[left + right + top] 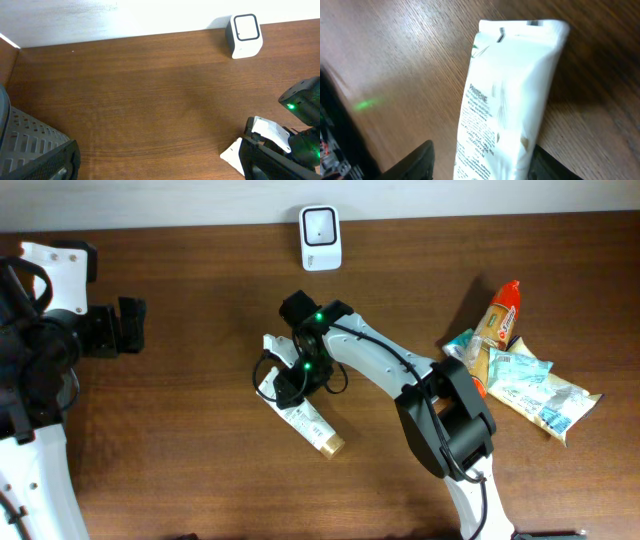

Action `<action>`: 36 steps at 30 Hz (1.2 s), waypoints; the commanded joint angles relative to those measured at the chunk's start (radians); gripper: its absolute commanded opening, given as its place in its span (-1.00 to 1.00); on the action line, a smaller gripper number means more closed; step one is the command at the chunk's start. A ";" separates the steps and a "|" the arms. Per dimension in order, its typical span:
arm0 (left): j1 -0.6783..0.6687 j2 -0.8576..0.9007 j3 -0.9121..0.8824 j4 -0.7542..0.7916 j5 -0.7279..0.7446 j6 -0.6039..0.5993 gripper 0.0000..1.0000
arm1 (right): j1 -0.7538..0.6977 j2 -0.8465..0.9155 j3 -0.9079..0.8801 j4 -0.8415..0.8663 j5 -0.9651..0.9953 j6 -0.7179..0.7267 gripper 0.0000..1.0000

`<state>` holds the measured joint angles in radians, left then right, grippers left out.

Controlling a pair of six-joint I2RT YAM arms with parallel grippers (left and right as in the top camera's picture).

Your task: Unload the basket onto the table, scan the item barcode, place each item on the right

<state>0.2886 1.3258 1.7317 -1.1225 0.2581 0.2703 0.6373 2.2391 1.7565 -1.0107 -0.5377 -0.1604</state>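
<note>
Tube (312,426): laid flat near the middle of the table (180,440), gold cap pointed away from the scanner (320,238)
Right gripper (285,378): jaws part-spread, set astride the tube's crimped end
Left gripper (132,326): jaws spread wide, nothing held

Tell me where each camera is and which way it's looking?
Overhead: above the table, looking straight down; left gripper and right gripper show, plus scanner, tube and snack packets.
Left wrist: on the left gripper, looking across the table toward the scanner; two dark fingers show at the bottom.
Right wrist: on the right gripper, looking closely down at the tube; its fingers sit either side.
Shared: overhead and left wrist both show the scanner; overhead and right wrist both show the tube.
</note>
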 commanded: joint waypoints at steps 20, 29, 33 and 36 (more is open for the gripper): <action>0.003 -0.006 0.007 -0.002 0.011 0.015 0.98 | 0.072 -0.039 -0.140 -0.376 0.412 0.284 -0.04; 0.003 -0.006 0.007 -0.001 0.011 0.016 0.98 | -0.169 -0.039 -0.017 -0.072 0.217 0.134 -0.03; 0.003 -0.006 0.007 -0.002 0.011 0.016 0.98 | -0.167 -0.039 -0.017 0.006 0.067 0.142 -0.03; 0.003 -0.006 0.007 -0.002 0.011 0.015 0.98 | -0.166 -0.039 -0.017 0.027 -0.016 0.142 -0.03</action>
<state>0.2886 1.3258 1.7317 -1.1225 0.2581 0.2703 0.4698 2.2120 1.7245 -0.9928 -0.4587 -0.0116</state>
